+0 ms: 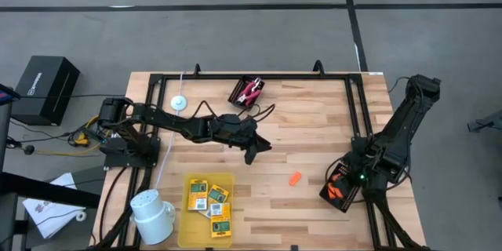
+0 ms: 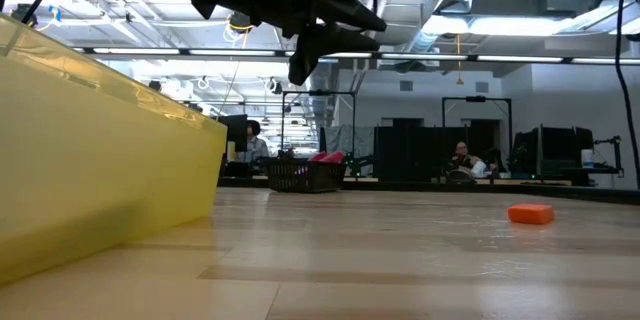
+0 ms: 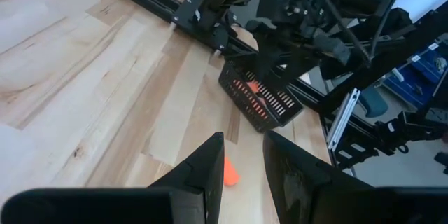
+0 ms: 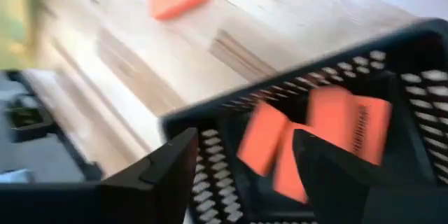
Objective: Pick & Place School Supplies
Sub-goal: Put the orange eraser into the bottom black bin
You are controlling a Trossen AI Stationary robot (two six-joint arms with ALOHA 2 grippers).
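On the table, three yellow-and-green packets point(image 1: 209, 199) lie in the yellow tray point(image 1: 185, 223). Orange pieces point(image 4: 315, 140) sit in my right-side black basket point(image 1: 342, 186). One orange piece point(image 1: 295, 178) remains loose on the wood. My left gripper point(image 1: 252, 152) hangs mid-table above it, arm extended, fingers slightly parted, holding nothing. My right gripper point(image 4: 241, 175) hovers open over its basket.

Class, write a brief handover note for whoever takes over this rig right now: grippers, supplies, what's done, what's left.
Left gripper: open, empty, raised mid-table.
Right gripper: open, empty, above the black mesh basket holding orange pieces.
Done: yellow-and-green square packets lie in the yellow tray; the pink-handled tool is in the far black basket.
Left: one stubby orange piece on the wooden table.
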